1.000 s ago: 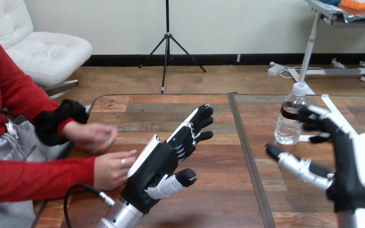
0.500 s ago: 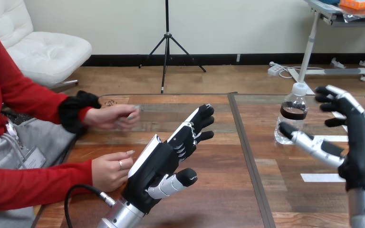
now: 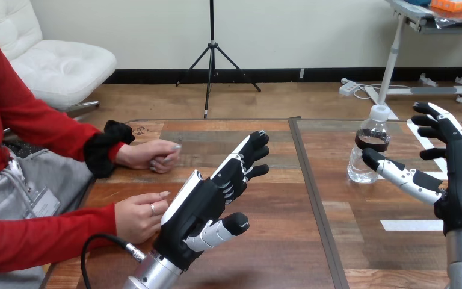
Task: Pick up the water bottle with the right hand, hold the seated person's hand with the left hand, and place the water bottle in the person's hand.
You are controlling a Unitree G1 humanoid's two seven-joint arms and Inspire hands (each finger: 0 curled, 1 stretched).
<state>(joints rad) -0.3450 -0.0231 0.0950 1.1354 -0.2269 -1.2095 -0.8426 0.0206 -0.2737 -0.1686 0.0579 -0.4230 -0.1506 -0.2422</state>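
Observation:
A clear water bottle point(image 3: 368, 146) with a white cap and dark label band stands upright on the table's right half. My right hand point(image 3: 457, 174) is open just right of it, thumb reaching toward the bottle's lower part, fingers raised beyond it; it is not closed round the bottle. My left hand point(image 3: 207, 198) is open in the middle of the table, fingers pointing forward. The person's near hand point(image 3: 137, 215) rests on the table right beside my left hand's back, touching or nearly so. The person's far hand point(image 3: 154, 156) lies loosely curled on the table further back.
A dark seam point(image 3: 313, 198) runs down the wooden table point(image 3: 277, 253) between my hands. White tape strips point(image 3: 404, 224) lie on the right half. A black cable point(image 3: 105, 241) curves by my left forearm.
My right hand has moved right and back, its fingers moving away from the bottle and spreading beyond it. The person's far hand has moved onto the table and settled there. My left hand has stayed still.

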